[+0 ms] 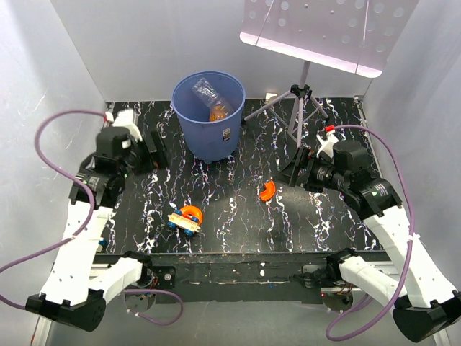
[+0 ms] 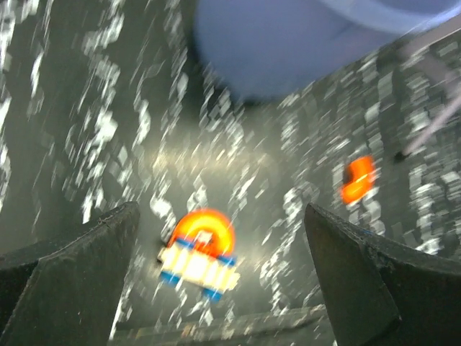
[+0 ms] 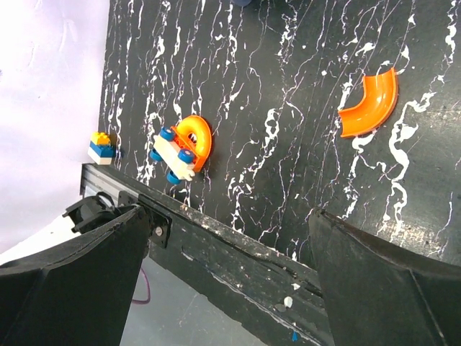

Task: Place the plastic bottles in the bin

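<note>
Top external view: the bin (image 1: 209,115) is seen standing at the far middle of the table (image 1: 238,231), near the back wall. A clear plastic bottle (image 1: 207,91) lies inside it, against the far rim, over something amber that cannot be made out. This content is shown in no other view.

Left wrist view, blurred: only the bin's wall (image 2: 288,50) and part of its rim are caught at the top edge. The left gripper (image 2: 221,209) is held wide apart, with nothing between the fingers. A wheeled orange-arch toy (image 2: 200,249) is framed below it and an orange curved piece (image 2: 358,179) to one side.

Right wrist view, sharp: the right gripper (image 3: 229,211) is likewise spread wide and empty. A small blue-and-yellow block (image 3: 103,146) is seen beside the table's side edge, near the white wall; it is not made out from above.

Open marble is left between the toy (image 1: 186,218) and the curved piece (image 1: 267,190). A tripod stand (image 1: 302,101) crowds the far right corner.
</note>
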